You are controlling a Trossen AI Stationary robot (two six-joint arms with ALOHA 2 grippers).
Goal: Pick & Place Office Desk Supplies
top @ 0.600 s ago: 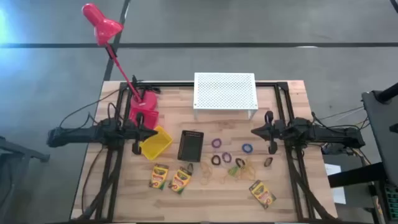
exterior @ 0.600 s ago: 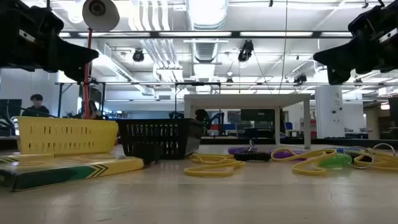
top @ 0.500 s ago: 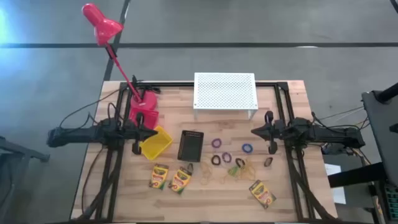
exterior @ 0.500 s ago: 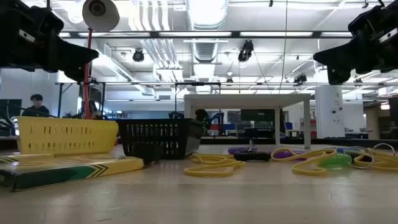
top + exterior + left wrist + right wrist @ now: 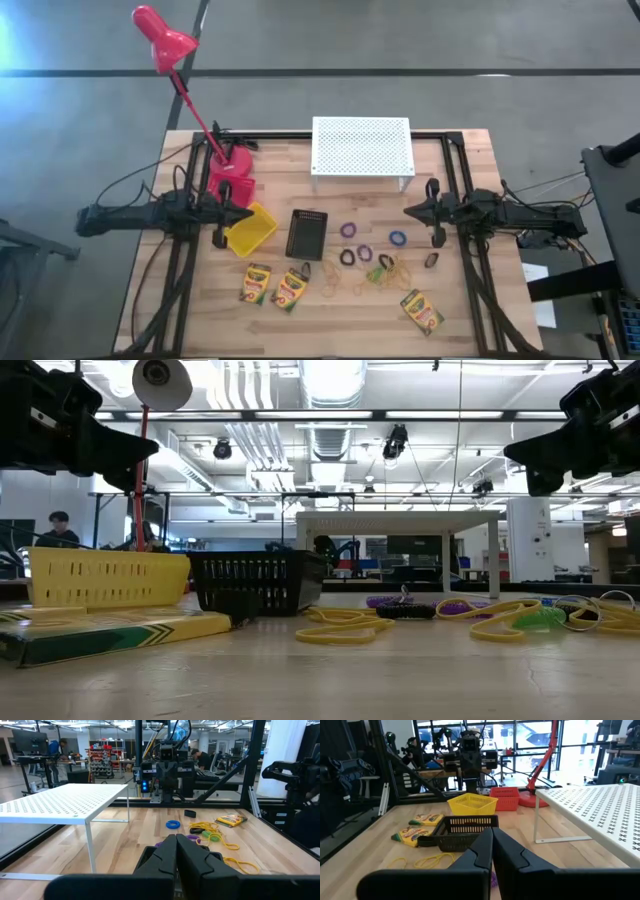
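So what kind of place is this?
Likely a robotics lab or workshop: exposed ceiling ducts, benches crowded with equipment beyond the wooden table, and a person at a workstation.

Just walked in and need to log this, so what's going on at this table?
Nothing is being handled yet. Both arms hang above the table, the left gripper over the yellow basket and the right gripper by the riser, both shut and empty. The black basket, crayon boxes, rings and rubber bands lie loose on the wood.
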